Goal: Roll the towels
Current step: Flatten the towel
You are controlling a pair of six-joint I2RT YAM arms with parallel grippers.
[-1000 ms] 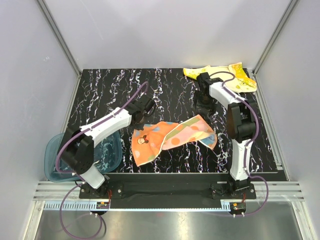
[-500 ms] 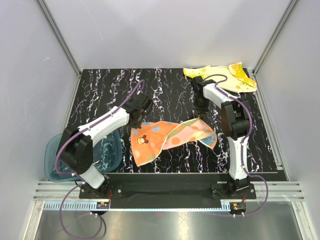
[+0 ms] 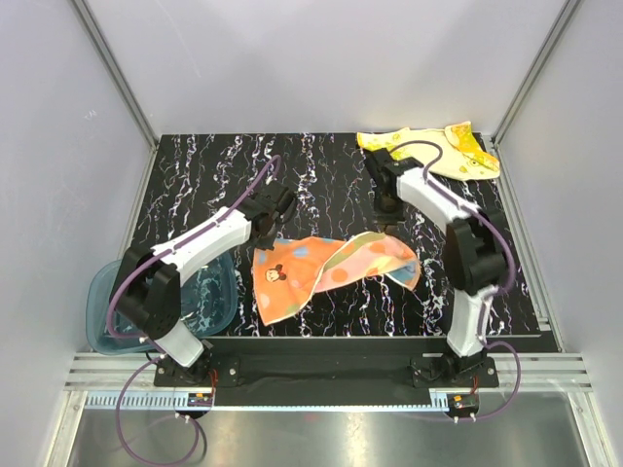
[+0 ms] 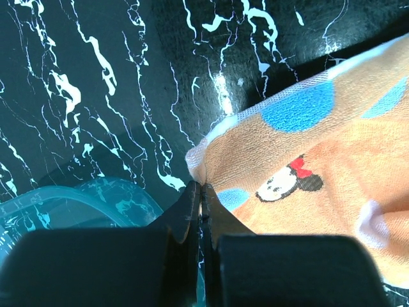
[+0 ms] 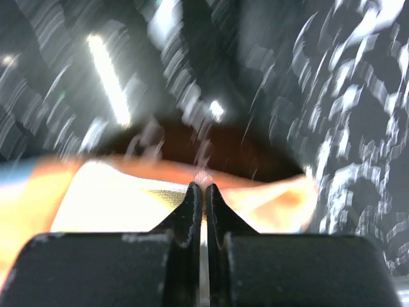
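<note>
Lying crumpled across the near middle of the black marbled table (image 3: 195,175), the orange-pink towel (image 3: 326,270) shows its blue dots and a cartoon mouse face, its left far corner nipped between the closed fingers of the left gripper (image 4: 200,188) and its right far edge pinched, raised off the surface, by the right gripper (image 5: 204,190), jaws pressed together in a blurred wrist view. The yellow towel (image 3: 433,151) lies loose in the far right corner, close beside the right arm. A translucent teal tray (image 3: 97,311) overhangs the table's near left edge.
</note>
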